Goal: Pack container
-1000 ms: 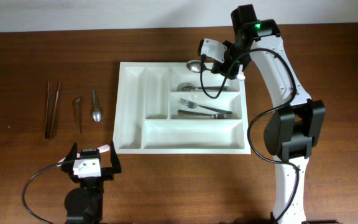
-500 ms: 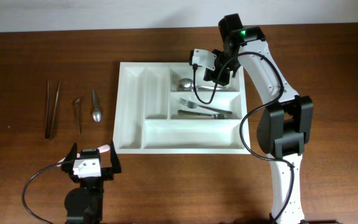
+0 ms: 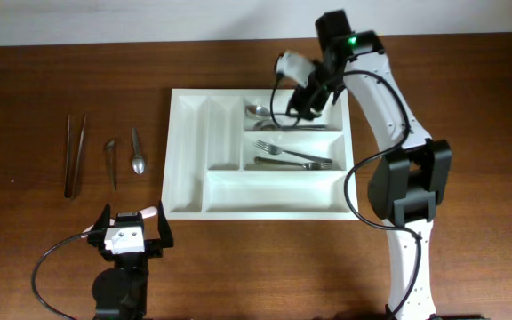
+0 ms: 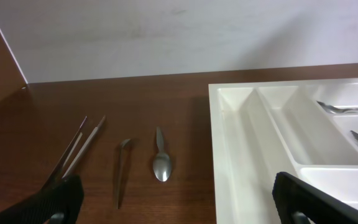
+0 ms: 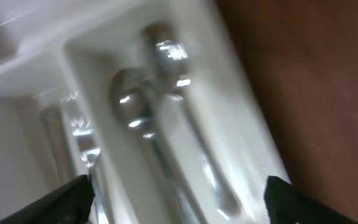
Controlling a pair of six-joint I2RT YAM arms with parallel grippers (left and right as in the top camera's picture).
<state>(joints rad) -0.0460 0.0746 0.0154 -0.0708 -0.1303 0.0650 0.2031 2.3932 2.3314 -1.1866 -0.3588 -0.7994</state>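
Observation:
The container [image 3: 188,151] is a white compartment tray in the middle of the table. Its top right compartment holds two spoons [image 3: 258,112], also seen as blurred spoons [image 5: 129,102] in the right wrist view. My right gripper [image 3: 309,102] hangs open just above that compartment, and the right gripper [image 5: 179,199] has nothing between its fingers. Forks [image 3: 292,156] lie in the compartment below. My left gripper [image 3: 132,233] rests open near the front left, clear of the tray. In its own view the left gripper [image 4: 185,205] faces the container [image 4: 241,143] and loose cutlery.
Left of the tray on the brown table lie a spoon [image 3: 137,151], a small utensil [image 3: 111,160] and a pair of long thin sticks [image 3: 75,156]. The left wrist view shows the spoon [image 4: 161,163] and the sticks [image 4: 79,146].
My right gripper carried a spoon over the top right compartment, opened and let it go beside the other spoon. The left arm has not moved.

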